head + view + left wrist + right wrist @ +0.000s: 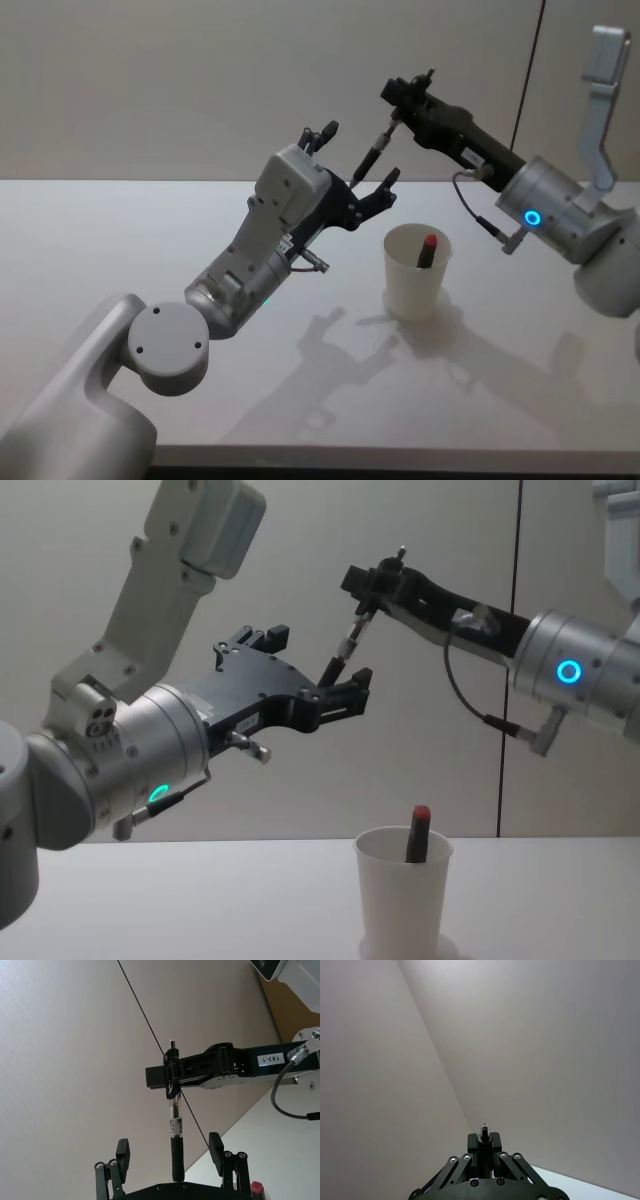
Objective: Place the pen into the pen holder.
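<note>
A: What are the right gripper (pixel 362 584) jaws doing?

B: They are clenching on the upper end of the pen (pixel 345 640), high above the surface (pixel 120 240). In the left wrist view the pen (pixel 174 1130) is sticking out past the right gripper (pixel 170 1070) at a right angle to the arm, with a short stub and tip showing on the far side.

A: Which way is the pen's long axis running?

B: It is slanting. In the chest view the clamped end is sitting higher and the dark grip end is pointing down and toward the robot's left, into the left gripper (pixel 312 670).

A: And the left gripper's jaws?

B: They are standing released, spread wide. The pen's lower end is lying between the two fingers (pixel 123 1155), and I cannot tell whether it is touching either one.

A: Where is the pen holder?

B: The pen holder (pixel 403 892), a white cup, is standing upright on the surface, below both grippers and well apart from the pen. A red-capped marker (pixel 417 832) is leaning inside it.

A: How are the arms coming in?

B: The left arm is reaching up from the lower left, the right from the right side.
</note>
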You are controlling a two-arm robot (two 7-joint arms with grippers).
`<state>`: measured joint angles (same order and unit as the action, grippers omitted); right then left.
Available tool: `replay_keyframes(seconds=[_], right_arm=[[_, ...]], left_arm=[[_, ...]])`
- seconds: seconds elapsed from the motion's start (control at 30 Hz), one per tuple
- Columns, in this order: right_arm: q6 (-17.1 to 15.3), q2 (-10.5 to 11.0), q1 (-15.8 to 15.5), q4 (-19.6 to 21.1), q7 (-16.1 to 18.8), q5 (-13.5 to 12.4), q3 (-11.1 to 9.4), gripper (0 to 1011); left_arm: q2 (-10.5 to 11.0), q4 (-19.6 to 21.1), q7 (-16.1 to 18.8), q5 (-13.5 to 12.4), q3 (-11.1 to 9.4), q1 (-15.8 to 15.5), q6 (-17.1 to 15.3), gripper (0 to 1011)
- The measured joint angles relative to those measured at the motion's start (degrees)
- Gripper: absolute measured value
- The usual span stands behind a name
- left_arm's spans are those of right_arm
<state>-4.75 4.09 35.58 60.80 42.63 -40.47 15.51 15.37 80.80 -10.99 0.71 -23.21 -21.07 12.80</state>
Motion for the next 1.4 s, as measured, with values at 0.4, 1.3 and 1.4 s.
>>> replay_keyframes(seconds=[0.4,1.3,1.4], right_arm=[[2.1,1.3,-1.1,1.9,-1.2,0.7,-0.8,143],[4.7,4.7,-7.0,10.0,-10.9,8.0,-1.3,144],[5.9,5.0,-8.2,11.1,-12.2,9.3,-1.0,144]], left_arm=[[0.0,0.0,0.0,0.0,0.0,0.0,0.0,1004],[0.0,0.0,0.0,0.0,0.0,0.0,0.0,1004],[0.0,0.0,0.0,0.0,0.0,0.0,0.0,1004]])
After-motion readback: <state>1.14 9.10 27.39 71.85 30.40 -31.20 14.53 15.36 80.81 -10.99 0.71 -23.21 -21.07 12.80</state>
